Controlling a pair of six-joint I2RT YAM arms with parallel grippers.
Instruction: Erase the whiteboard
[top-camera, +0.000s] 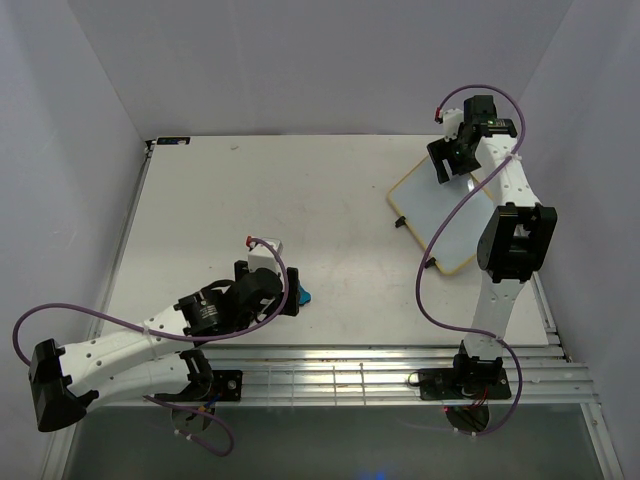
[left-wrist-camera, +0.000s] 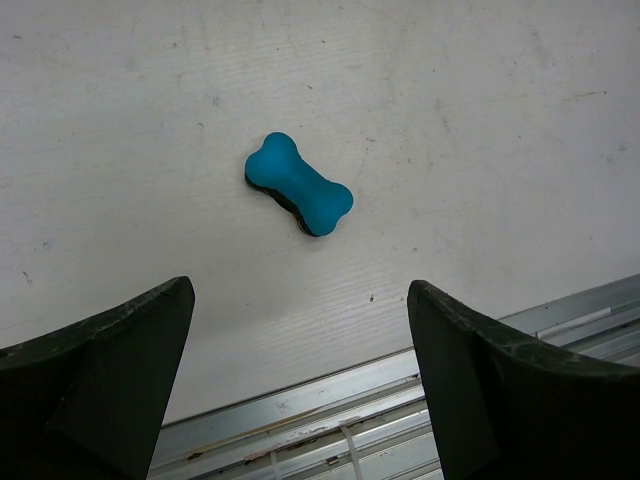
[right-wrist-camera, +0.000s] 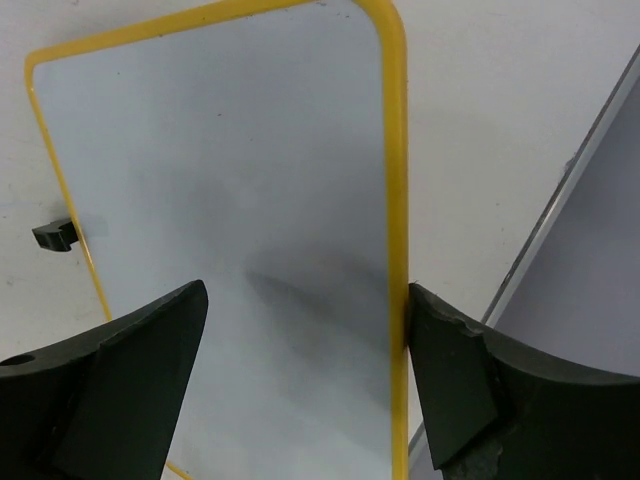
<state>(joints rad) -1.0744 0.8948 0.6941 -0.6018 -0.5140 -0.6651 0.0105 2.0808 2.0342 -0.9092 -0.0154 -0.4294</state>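
the left gripper (left-wrist-camera: 300, 290) hangs wide open, empty, near the teal eraser (left-wrist-camera: 298, 184) lying on the table (left-wrist-camera: 500, 120); the right gripper (right-wrist-camera: 306, 291), spread wide too, hovers over the yellow-framed whiteboard (right-wrist-camera: 220, 180).

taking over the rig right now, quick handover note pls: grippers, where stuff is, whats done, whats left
Left gripper: open, empty, well above the table. The teal bone-shaped eraser lies loose just ahead of its fingers, near the front edge.
Right gripper: open, empty, over the yellow-framed whiteboard, which lies flat at the table's right side.
Done: no writing shows on the board parts in view, only a grey shadow.
Left: check the strip hidden under the right arm and wipe it if marked.
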